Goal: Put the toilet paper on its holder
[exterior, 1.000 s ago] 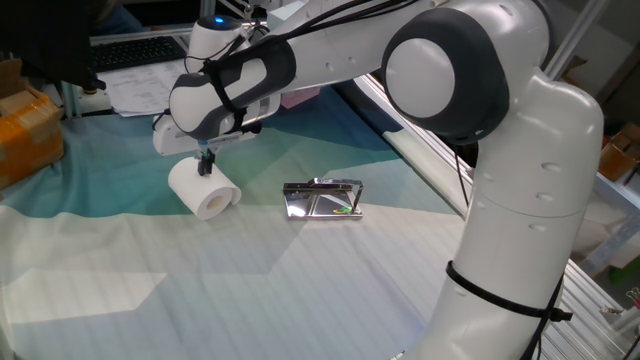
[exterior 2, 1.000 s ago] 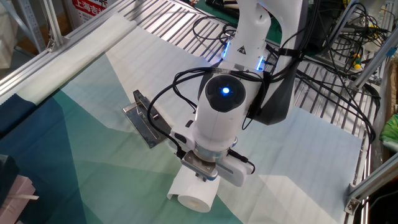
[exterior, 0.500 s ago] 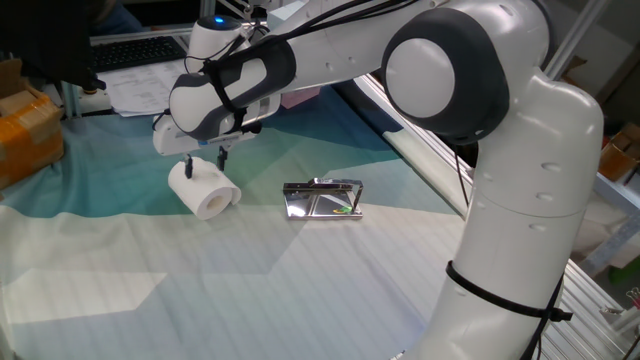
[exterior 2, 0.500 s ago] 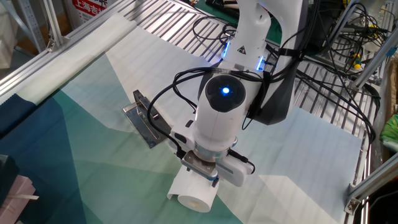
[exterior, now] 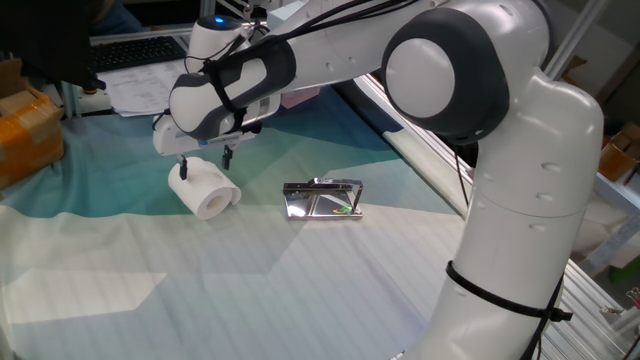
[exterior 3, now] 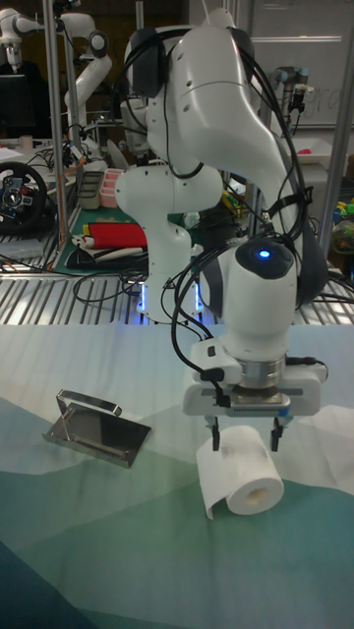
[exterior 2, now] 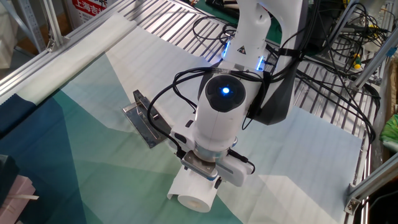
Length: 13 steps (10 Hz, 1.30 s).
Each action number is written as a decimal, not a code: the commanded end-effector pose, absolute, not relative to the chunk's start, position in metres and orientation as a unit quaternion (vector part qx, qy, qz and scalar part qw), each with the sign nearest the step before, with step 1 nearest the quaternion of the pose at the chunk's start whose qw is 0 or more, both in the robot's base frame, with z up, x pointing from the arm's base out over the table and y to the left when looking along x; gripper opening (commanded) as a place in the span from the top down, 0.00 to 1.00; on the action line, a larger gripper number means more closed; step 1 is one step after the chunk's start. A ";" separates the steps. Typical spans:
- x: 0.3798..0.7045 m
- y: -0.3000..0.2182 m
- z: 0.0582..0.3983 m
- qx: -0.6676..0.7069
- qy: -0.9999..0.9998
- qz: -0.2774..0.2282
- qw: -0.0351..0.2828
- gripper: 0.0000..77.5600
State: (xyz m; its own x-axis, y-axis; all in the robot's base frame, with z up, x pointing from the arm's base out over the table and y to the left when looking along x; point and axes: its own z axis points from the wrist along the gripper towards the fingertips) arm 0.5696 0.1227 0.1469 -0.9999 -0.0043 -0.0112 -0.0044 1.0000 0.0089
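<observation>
Over the past second the gripper (exterior: 204, 161) goes from pinched together atop the toilet paper (exterior: 204, 190) to spread wide, its two dark fingers (exterior: 184, 165) now parted to either side of the roll's top. The jaws stand released, holding nothing. The arm itself barely shifts, and the roll lies where it lay before.

In the tall fixed view the gripper (exterior 3: 244, 434) hangs directly above the toilet paper (exterior 3: 242, 473), one fingertip at each upper flank of the roll; whether the tips touch the paper cannot be told. The roll lies on its side on the blue-green and white cloth (exterior 3: 118, 531) covering the table, its hollow core facing the camera, and a loose flap of paper hangs down at its left edge to the cloth.

The holder (exterior 3: 95, 429) sits well apart from the roll on the same cloth, its mirror-like plate lying flat and its flat metal bar raised along one long edge. In one fixed view the holder (exterior: 323, 199) lies to the right of the roll, with bare cloth (exterior: 150, 290) between them. From the other fixed view the gripper covers only the far end of the toilet paper (exterior 2: 195, 193), and the holder (exterior 2: 145, 121) shows beyond it.
</observation>
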 end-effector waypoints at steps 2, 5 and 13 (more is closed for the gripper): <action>0.575 0.132 0.138 -0.064 0.998 0.008 0.009 0.00; 0.574 0.135 0.133 -0.063 0.998 0.008 0.009 0.00; 0.575 0.135 0.108 -0.059 0.998 0.004 0.029 0.00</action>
